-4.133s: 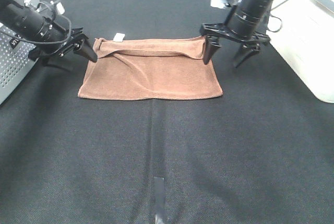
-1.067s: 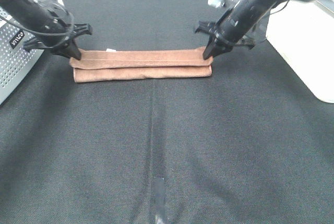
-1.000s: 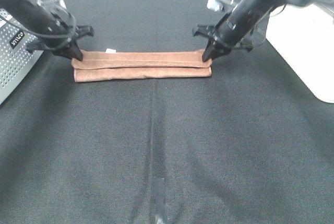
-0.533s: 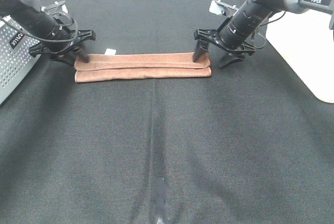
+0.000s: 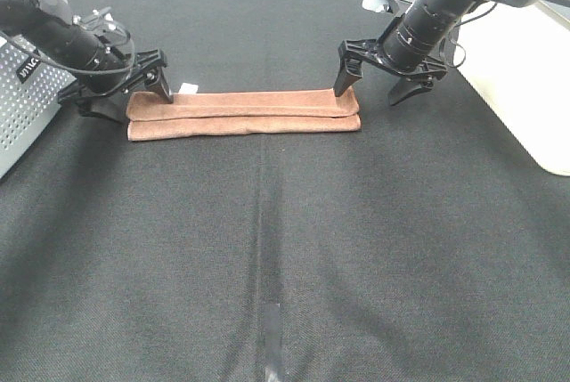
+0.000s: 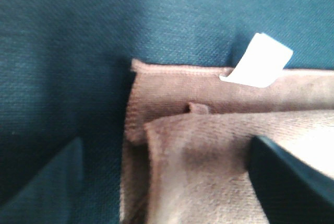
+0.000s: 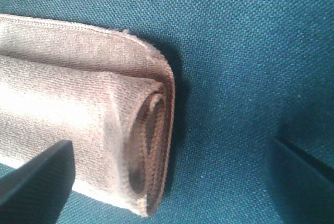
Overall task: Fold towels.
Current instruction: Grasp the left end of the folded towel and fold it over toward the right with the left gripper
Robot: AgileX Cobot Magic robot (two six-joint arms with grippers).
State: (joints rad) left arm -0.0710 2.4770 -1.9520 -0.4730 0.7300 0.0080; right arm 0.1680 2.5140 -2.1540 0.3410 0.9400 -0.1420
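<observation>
Exterior high shows the towel (image 5: 245, 113) folded into a long narrow band across the upper middle of the frame, flat on the black table cover (image 5: 294, 239), with its small white tag (image 5: 188, 89) poking out from the far edge near the left end. The left gripper (image 5: 125, 97) sits at that left end with jaws spread wide and nothing held: one finger is by the tag at the far corner, the other off the cloth to the left. The right gripper (image 5: 372, 86) stands at the right end, jaws equally wide, one fingertip at the towel's far right corner, the other over bare cover; whether either tip touches the cloth I cannot tell. Both wrist views show the towel's layered ends lying free between dark, blurred fingers
</observation>
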